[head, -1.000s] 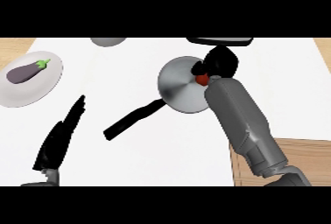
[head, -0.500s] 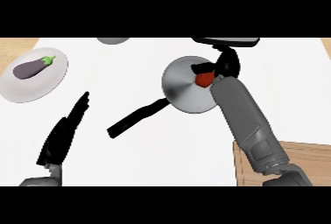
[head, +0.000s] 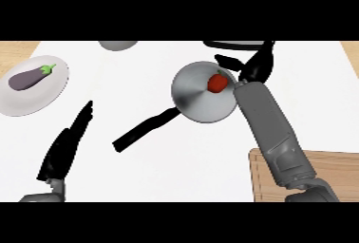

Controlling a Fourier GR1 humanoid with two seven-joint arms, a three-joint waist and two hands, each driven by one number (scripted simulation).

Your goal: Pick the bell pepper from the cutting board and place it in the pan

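Fingers (head: 263,52) of the black right hand (head: 252,71): spread and fairly straight, pointing away over the far rim of the round grey metal pan (head: 196,102), thumb set apart toward the left, nothing curled inside. Just below the thumb, the small red bell pepper (head: 217,83), lying within the pan's right half, near the rim. Hard to tell from this steep angle whether the thumb touches the pepper or merely hangs beside it; probably a hair apart.

Judged as the letting-go step, nearly at the end of the task. To finish well: keep the fingers wide, lift straight up before drawing back, and avoid sweeping the thumb sideways across the pepper, since a round thing so close to the rim could roll out. Mind also the grey right forearm (head: 270,128), crossing the pan's right edge; raise it clear rather than dragging it, so as not to nudge the pan or swing its long black handle (head: 144,133), which points down and left over the white counter (head: 175,166).

Pepper itself: bright red, glossy, roughly egg-shaped, a hint of green stem at the top end, small against the pan's floor. Likely smooth and prone to rolling.

Farther out: light wooden cutting board (head: 329,175) at lower right, well apart from the pan, no pepper on it. Black left hand (head: 67,142) at lower left, fingers straight and up, resting. Beyond it, a white round plate (head: 35,102) bearing a purple eggplant (head: 28,78).
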